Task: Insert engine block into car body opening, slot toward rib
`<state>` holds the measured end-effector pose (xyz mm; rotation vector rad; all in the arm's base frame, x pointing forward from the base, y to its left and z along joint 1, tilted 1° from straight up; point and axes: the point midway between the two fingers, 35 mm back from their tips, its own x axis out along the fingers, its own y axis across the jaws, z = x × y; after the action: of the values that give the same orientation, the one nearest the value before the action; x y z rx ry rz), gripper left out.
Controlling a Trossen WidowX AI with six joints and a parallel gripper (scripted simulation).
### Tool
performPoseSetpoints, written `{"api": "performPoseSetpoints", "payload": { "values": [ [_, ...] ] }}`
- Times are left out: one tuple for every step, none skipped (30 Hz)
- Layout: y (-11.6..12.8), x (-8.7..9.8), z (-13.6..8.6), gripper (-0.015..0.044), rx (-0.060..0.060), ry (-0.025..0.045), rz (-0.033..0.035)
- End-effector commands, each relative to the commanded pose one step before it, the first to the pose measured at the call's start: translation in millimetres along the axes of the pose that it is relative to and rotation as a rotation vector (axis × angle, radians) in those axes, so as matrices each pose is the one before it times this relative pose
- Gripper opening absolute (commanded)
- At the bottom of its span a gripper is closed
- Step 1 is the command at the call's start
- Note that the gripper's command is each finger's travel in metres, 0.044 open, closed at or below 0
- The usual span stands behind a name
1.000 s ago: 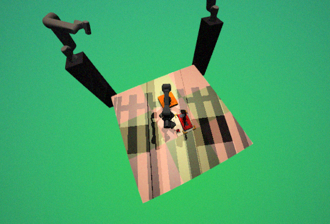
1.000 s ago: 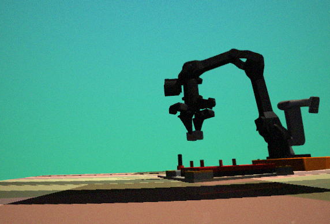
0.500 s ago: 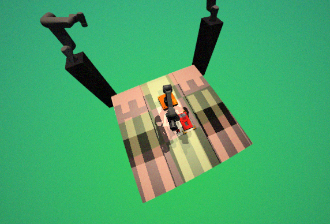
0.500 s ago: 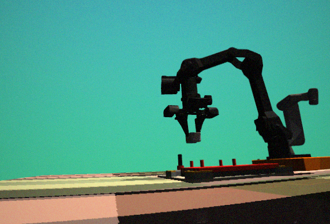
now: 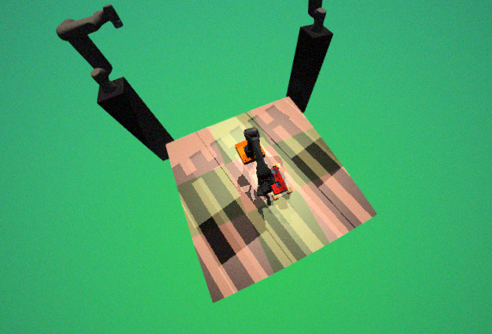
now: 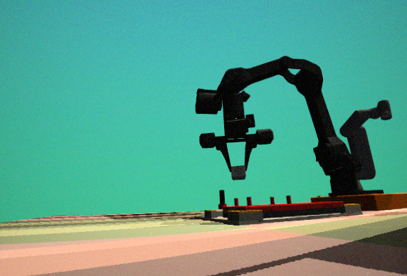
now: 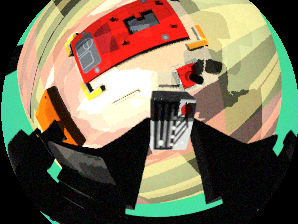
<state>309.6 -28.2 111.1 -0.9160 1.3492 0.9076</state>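
The engine block (image 6: 238, 173) (image 7: 170, 125) is a small grey and black block with slots and a red round spot on its top. My gripper (image 6: 238, 168) (image 7: 170, 122) is shut on it and holds it upright in the air, above the height of the red pins. The car body (image 5: 279, 182) (image 6: 296, 205) (image 7: 150, 42) is a flat red panel lying low. Its opening (image 7: 141, 21) is a dark and grey recess, off to the upper left of the block in the wrist view. The block is not over the opening there. The arm hides the block in the top view, and the rib is too small to make out.
Corner blocks (image 6: 245, 217) (image 7: 92, 93) with yellow tops stand around the car body. Several red pins (image 6: 249, 201) stick up there. A black post (image 6: 222, 198) rises from a small red piece (image 7: 185, 76) beside the car. The arm stands on an orange base (image 5: 242, 153) (image 6: 397, 201).
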Motion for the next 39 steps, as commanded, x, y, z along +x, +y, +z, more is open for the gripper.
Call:
{"api": "performPoseSetpoints", "payload": {
  "values": [
    [0.10,3.08,11.31,0.0000,0.0934,-0.00226,-0.00146],
    [0.51,0.90,2.85,0.0000,0.0255,-0.00028,0.00006],
    [0.61,0.90,2.83,0.0000,0.0255,-0.00028,0.00008],
    [0.71,0.90,2.82,0.0000,0.0255,-0.00027,0.00009],
    [0.82,0.90,2.79,0.0000,0.0255,-0.00027,0.00010],
    [0.92,0.91,2.77,0.0000,0.0255,-0.00027,0.00011],
    [1.01,0.91,2.74,0.0000,0.0255,-0.00026,0.00012],
    [1.11,0.91,2.71,0.0000,0.0255,-0.00026,0.00013],
    [1.21,0.91,2.67,0.0000,0.0255,-0.00026,0.00014],
    [1.31,0.92,2.63,0.0000,0.0255,-0.00025,0.00015],
    [1.41,0.92,2.59,0.0000,0.0255,-0.00025,0.00016],
    [1.50,0.92,2.54,0.0000,0.0255,-0.00024,0.00017],
    [1.59,0.92,2.49,0.0000,0.0255,-0.00023,0.00018],
    [1.69,0.93,2.43,0.0000,0.0255,-0.00023,0.00019],
    [1.78,0.93,2.38,0.0000,0.0255,-0.00022,0.00020],
    [1.86,0.93,2.31,0.0000,0.0255,-0.00021,0.00021],
    [1.98,0.93,2.27,0.0000,0.0255,-0.00021,0.00022],
    [2.06,0.94,2.20,0.0000,0.0255,-0.00020,0.00023],
    [2.14,0.94,2.13,0.0000,0.0255,-0.00019,0.00024],
    [2.22,0.94,2.06,0.0000,0.0255,-0.00018,0.00025],
    [2.30,0.95,1.98,0.0000,0.0255,-0.00017,0.00025],
    [2.37,0.95,1.90,0.0000,0.0255,-0.00016,0.00026],
    [2.44,0.95,1.82,0.0000,0.0255,-0.00015,0.00027],
    [2.51,0.95,1.73,0.0000,0.0255,-0.00014,0.00028],
    [2.58,0.96,1.64,0.0000,0.0255,-0.00013,0.00028],
    [2.64,0.96,1.55,0.0000,0.0255,-0.00012,0.00029],
    [2.67,0.96,1.43,0.0000,0.0255,-0.00011,0.00029],
    [2.72,0.97,1.34,0.0000,0.0255,-0.00010,0.00030],
    [2.78,0.97,1.24,0.0000,0.0255,-0.00009,0.00030],
    [2.82,0.97,1.15,0.0000,0.0255,-0.00007,0.00031],
    [2.87,0.97,1.05,0.0000,0.0255,-0.00006,0.00031],
    [2.91,0.98,0.94,0.0000,0.0255,-0.00005,0.00031],
    [2.94,0.98,0.84,0.0000,0.0255,-0.00004,0.00032],
    [2.98,0.98,0.74,0.0000,0.0255,-0.00003,0.00032],
    [3.01,0.98,0.63,0.0000,0.0255,-0.00001,0.00032],
    [3.03,0.99,0.52,0.0000,0.0255,0.00000,0.00032],
    [2.99,0.99,0.39,0.0000,0.0255,0.00001,0.00032],
    [3.01,0.99,0.28,0.0000,0.0255,0.00003,0.00032],
    [3.02,0.99,0.18,0.0000,0.0255,0.00004,0.00032]
  ]
}}
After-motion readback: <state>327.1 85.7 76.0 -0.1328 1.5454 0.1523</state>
